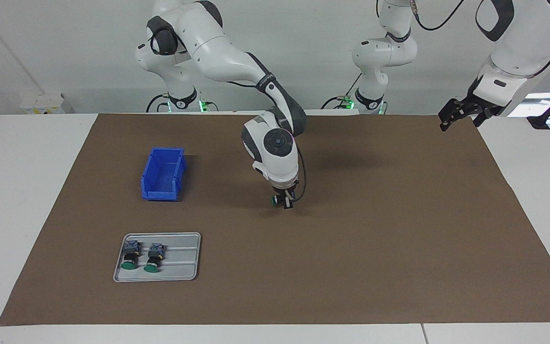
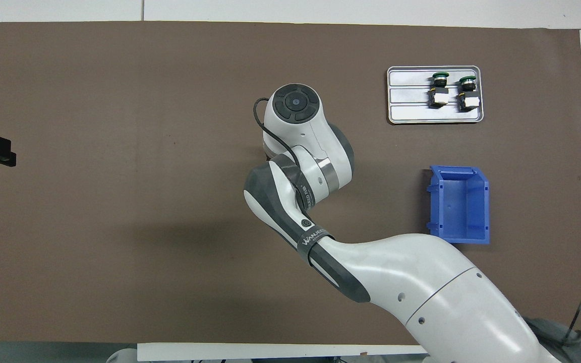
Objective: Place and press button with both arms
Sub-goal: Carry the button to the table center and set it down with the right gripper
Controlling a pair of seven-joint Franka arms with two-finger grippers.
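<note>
While right gripper (image 1: 283,202) pinches green-capped button (image 1: 273,201) over mat | left gripper (image 1: 459,114) spread, waiting

The big brown table mat (image 1: 375,248) looks matt, the small blue plastic bin (image 1: 163,174) smooth, the flat grey metal tray (image 1: 179,258) shiny.

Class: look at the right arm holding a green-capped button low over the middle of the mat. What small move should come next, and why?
Probably lower the right tool a touch and set the button on the brown mat. The tool is shut on the button just above bare mat at mid-table, while the left tool waits open at the mat's edge, ready to press.
</note>
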